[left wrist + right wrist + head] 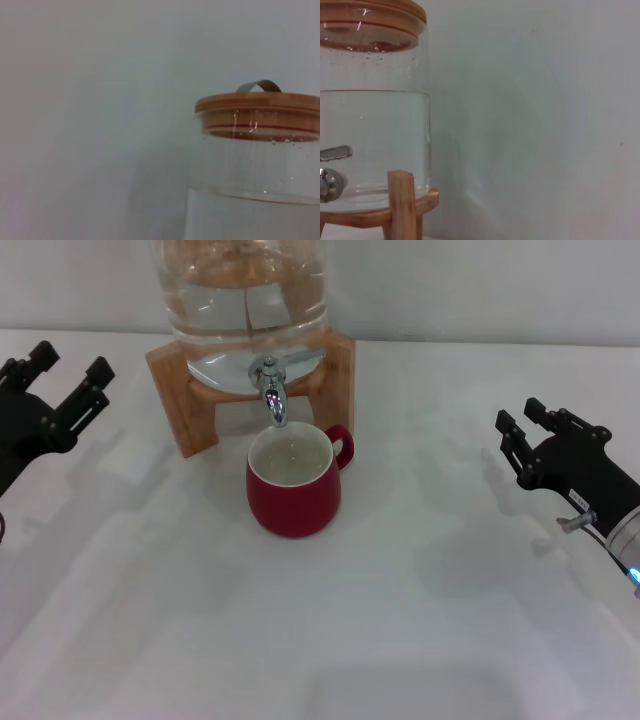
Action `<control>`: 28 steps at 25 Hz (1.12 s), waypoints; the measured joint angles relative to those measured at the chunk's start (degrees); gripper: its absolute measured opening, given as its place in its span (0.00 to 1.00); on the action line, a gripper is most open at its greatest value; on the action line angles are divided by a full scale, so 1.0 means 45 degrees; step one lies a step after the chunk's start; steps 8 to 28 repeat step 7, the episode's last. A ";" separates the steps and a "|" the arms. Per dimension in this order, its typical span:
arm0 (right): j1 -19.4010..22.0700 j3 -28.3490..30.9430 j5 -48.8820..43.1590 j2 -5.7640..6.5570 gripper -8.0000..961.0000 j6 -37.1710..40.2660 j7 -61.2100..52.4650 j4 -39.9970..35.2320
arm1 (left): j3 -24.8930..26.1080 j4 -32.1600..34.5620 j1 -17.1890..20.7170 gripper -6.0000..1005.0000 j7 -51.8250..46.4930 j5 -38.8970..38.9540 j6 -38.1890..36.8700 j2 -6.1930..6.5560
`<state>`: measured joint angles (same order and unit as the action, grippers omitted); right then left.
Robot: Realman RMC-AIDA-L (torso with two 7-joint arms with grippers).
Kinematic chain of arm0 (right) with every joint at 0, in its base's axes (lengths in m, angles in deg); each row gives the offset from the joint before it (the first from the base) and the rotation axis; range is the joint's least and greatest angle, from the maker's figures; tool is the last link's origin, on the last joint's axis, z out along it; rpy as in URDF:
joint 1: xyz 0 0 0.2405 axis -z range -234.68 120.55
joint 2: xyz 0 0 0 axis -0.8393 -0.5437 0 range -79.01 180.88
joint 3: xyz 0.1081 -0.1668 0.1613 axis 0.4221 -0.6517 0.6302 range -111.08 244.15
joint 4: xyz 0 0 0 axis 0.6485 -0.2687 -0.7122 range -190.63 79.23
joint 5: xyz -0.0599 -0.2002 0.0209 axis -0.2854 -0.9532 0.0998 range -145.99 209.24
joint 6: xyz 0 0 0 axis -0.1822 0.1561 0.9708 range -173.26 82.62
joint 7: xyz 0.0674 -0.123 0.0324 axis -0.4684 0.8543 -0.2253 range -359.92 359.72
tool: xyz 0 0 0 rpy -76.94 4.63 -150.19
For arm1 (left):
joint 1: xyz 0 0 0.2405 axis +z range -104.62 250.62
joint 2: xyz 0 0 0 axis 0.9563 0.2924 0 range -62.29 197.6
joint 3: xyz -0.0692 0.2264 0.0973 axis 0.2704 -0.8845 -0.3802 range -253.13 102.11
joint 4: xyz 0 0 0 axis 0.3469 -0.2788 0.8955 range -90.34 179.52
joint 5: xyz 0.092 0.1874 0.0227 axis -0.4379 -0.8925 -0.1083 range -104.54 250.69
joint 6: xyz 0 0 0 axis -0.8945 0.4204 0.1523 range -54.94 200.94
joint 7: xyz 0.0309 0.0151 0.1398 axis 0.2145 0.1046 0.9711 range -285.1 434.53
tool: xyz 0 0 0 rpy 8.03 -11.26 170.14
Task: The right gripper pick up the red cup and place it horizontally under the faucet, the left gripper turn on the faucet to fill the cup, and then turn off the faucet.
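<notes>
Lab-style test setup: bare white table (420, 620), plain white wall (545, 100), staged props.

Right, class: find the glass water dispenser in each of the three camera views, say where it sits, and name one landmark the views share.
Head view: the glass dispenser stands top centre on its wooden stand, faucet over the red cup.
Left wrist view: lower right, with its wooden lid on top.
Right wrist view: left side, glass body above the stand.
Shared landmark: the waterline, in both wrist views; the head view shares the stand with the right wrist view.
</notes>
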<state>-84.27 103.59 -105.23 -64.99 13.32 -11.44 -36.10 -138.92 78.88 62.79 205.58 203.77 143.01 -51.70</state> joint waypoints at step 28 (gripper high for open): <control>-0.0005 -0.0157 -0.0008 -0.0015 0.38 0.0009 0.0010 -0.0032 | -0.0053 -0.0316 -0.0083 0.76 0.0362 -0.0021 0.0083 -0.0038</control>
